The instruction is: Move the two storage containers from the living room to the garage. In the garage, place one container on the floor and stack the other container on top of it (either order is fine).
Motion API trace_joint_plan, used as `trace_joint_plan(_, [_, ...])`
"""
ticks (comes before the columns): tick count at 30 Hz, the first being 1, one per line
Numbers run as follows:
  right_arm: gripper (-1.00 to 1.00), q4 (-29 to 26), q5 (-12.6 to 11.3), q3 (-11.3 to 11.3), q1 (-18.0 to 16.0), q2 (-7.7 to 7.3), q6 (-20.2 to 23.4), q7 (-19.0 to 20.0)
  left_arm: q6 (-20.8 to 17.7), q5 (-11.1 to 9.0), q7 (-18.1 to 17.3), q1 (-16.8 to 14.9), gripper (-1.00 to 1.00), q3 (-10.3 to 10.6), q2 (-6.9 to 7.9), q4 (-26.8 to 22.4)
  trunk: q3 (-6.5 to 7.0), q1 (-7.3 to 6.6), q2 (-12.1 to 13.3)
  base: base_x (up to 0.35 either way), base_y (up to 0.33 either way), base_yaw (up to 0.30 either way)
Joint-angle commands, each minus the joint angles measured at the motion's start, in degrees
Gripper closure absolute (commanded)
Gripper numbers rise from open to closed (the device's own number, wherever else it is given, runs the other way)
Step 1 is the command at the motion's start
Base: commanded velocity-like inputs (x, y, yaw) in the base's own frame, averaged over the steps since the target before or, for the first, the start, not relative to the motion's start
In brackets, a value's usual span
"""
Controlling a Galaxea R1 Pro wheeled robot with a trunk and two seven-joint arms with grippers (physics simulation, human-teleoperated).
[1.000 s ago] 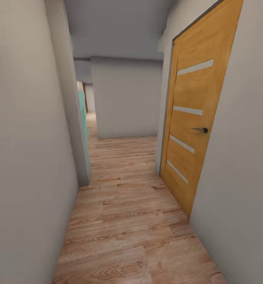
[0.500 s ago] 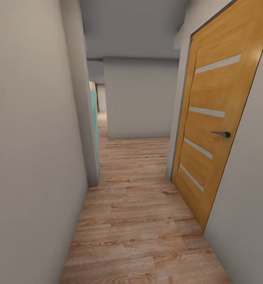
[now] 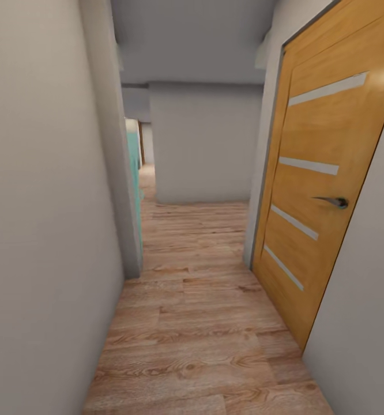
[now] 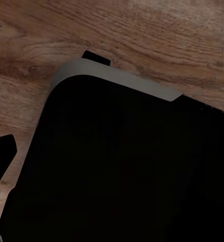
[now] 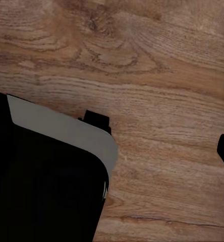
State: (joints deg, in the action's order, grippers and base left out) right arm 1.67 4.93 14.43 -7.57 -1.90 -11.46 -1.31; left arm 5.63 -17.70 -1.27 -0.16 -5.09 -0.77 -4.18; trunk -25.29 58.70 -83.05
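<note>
Robot in a narrow hallway, arms hanging over the wood floor.

Each wrist camera looks straight down on a black, rounded-corner body with a grey rim, the robot's base [image 4: 122, 166] [image 5: 46, 181], above brown wood planks [image 4: 142, 30] [image 5: 142, 60]; a dark tip juts in at the edge of each of these pictures, too little to say whether either gripper is spread or pressed together. From the head, the plank floor [image 3: 198, 323] runs ahead between a plain grey wall [image 3: 42, 219] on the left and an orange wooden door [image 3: 324, 173] on the right, closed, with pale horizontal strips and a dark lever handle [image 3: 333, 201]. Far ahead stands a grey wall block [image 3: 203, 144]; at far left, past a wall corner, a teal edge [image 3: 134, 173] shows. The storage containers are nowhere in these pictures.
</note>
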Motion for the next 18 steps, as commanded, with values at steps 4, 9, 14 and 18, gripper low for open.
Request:
trace_joint_plan(4, [-1.00, 0.2, 0.5, 0.0, -0.1, -0.03, -0.3, 0.0, 0.0, -0.1, -0.1, 0.0, -1.00, -0.4, 0.04, 0.0, -0.06, 0.03, 0.0, 0.301, -0.084, 0.000])
trace_joint_plan(9, [-1.00, 0.2, 0.5, 0.0, -0.1, -0.03, -0.3, 0.0, -0.2, -0.1, -0.1, 0.0, -1.00, -0.4, 0.00, 0.0, -0.06, 0.03, 0.0, 0.304, -0.103, 0.000])
trace_joint_plan(14, [-1.00, 0.2, 0.5, 0.1, -0.1, 0.02, -0.2, 0.0, -0.2, -0.1, -0.1, 0.0, -1.00, -0.4, 0.06, 0.0, -0.06, 0.03, 0.0, 0.305, -0.167, 0.000])
trace_joint_plan(18, [-1.00, 0.2, 0.5, 0.0, -0.1, 0.32, -0.2, -0.5, -0.1, -0.1, -0.1, 0.0, -1.00, -0.4, 0.14, -0.1, -0.06, 0.03, 0.0, 0.313, -0.062, 0.000])
